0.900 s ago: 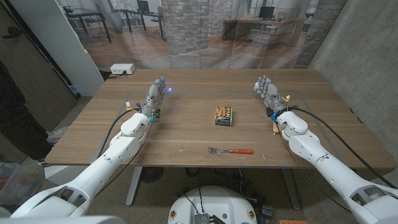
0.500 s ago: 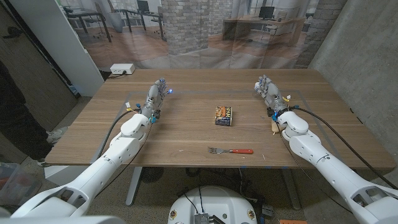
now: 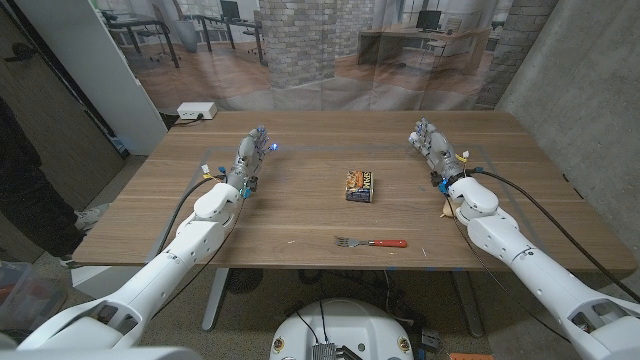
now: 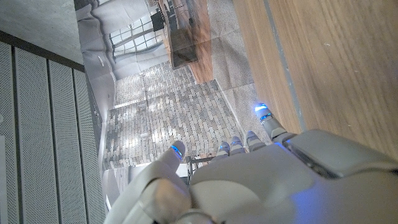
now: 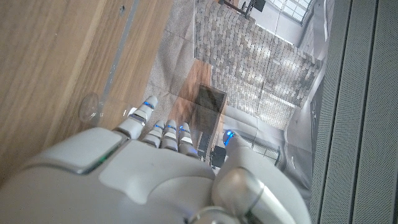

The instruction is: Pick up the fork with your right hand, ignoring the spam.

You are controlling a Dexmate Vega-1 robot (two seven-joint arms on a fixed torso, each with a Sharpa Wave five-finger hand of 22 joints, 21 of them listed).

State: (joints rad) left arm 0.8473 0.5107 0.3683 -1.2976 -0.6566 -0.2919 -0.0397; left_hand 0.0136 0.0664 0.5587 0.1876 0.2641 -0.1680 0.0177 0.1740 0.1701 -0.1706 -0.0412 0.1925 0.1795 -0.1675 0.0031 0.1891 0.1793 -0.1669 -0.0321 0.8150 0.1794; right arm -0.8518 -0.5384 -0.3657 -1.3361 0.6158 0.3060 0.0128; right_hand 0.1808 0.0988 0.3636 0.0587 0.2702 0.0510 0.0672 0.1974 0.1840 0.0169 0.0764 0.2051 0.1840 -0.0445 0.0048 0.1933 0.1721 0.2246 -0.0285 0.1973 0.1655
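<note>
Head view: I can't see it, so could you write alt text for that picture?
A fork with a red handle lies near the front edge of a wooden table, with a small spam tin behind it at the middle. The robot's left hand and right hand wait far apart, holding nothing.

Rectangular wooden table [image 3: 300, 215], medium-brown grain, on pale legs. Printed backdrop sheet [image 3: 330, 50] behind the far edge, showing an office: brick pillar, desks, monitors, wood floor. Grey concrete wall [image 3: 590, 90] at the right. Slanted white panel [image 3: 95, 70] at the left. Small white box [image 3: 197, 110] beside the table's far left corner.
</note>
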